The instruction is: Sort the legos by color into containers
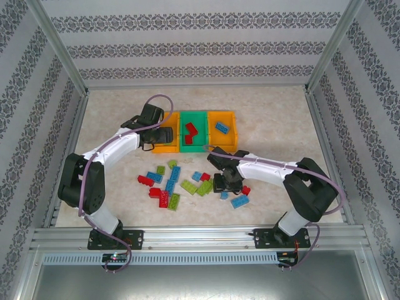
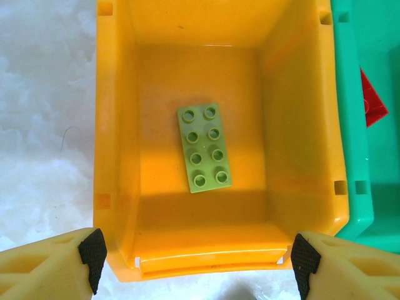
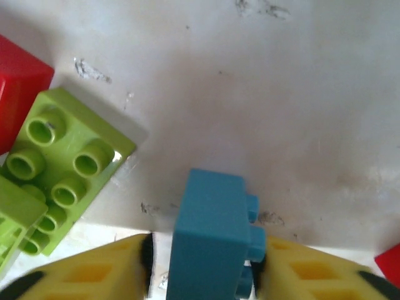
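On the left, the left gripper (image 2: pixel 197 262) hung over the left orange bin (image 2: pixel 115 125), its fingers (image 2: pixel 92 250) spread wide and holding nothing. One lime brick (image 2: pixel 204 147) lay studs-up on that bin's floor. Joined to its right side was the green bin (image 1: pixel 194 149), with two red bricks (image 1: pixel 190 132) inside. Next in the row came the right orange bin (image 1: pixel 222 142), holding a blue brick (image 1: pixel 222 127). In front of the bins, loose bricks (image 1: pixel 169 187) in red, blue and lime lay scattered on the table (image 1: pixel 275 119). At the right end of that scatter, the right gripper (image 3: pixel 203 262) was down at the tabletop, closing on a second blue brick (image 3: pixel 209 237), one pad to each side. Just left of it lay another lime piece (image 3: pixel 62 162), touching a red one (image 3: pixel 15 87).
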Robot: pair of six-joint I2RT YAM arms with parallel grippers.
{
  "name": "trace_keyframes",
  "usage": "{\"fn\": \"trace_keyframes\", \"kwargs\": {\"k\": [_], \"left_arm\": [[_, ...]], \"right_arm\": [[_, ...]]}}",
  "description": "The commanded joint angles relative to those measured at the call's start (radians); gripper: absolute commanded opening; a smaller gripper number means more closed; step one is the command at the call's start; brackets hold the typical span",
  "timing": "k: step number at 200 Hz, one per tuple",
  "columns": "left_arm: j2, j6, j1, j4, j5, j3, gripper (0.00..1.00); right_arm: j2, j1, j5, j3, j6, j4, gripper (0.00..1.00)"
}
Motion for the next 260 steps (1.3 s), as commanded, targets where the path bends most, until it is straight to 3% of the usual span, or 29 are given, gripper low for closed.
{"fn": "trace_keyframes", "kwargs": {"k": [1, 17, 83, 122, 151, 191, 216, 238, 260], "left_arm": [[-0.042, 0.019, -0.008, 0.008, -0.023, -0.007, 0.8], [-0.053, 0.02, -0.007, 0.003, -0.029, -0.011, 0.8], [-0.166, -0.012, -0.007, 0.062, 0.025, -0.148, 0.8], [-0.237, -0.025, -0.008, 0.071, 0.03, -0.255, 0.97], [-0.299, -0.032, -0.008, 0.053, 0.032, -0.322, 1.0], [-0.357, -0.045, -0.028, 0.068, 0.075, -0.388, 1.0], [-0.349, -0.047, -0.04, 0.082, 0.095, -0.394, 1.0], [-0.307, -0.046, -0.053, 0.071, 0.12, -0.366, 1.0], [-0.273, -0.037, -0.065, 0.072, 0.134, -0.337, 1.0]], "right_arm": [[0.015, 0.001, 0.059, 0.038, -0.03, -0.034, 0.36], [-0.002, -0.002, 0.089, 0.048, -0.045, -0.05, 0.28], [-0.097, -0.185, 0.121, 0.232, -0.234, -0.025, 0.22], [0.054, -0.264, 0.141, 0.426, -0.36, 0.027, 0.23], [0.212, -0.309, 0.155, 0.586, -0.408, 0.027, 0.24], [0.355, -0.337, 0.178, 0.723, -0.444, 0.022, 0.31], [0.401, -0.337, 0.176, 0.755, -0.448, 0.018, 0.4], [0.401, -0.336, 0.168, 0.74, -0.434, 0.036, 0.54], [0.381, -0.336, 0.167, 0.719, -0.432, 0.049, 0.59]]}}
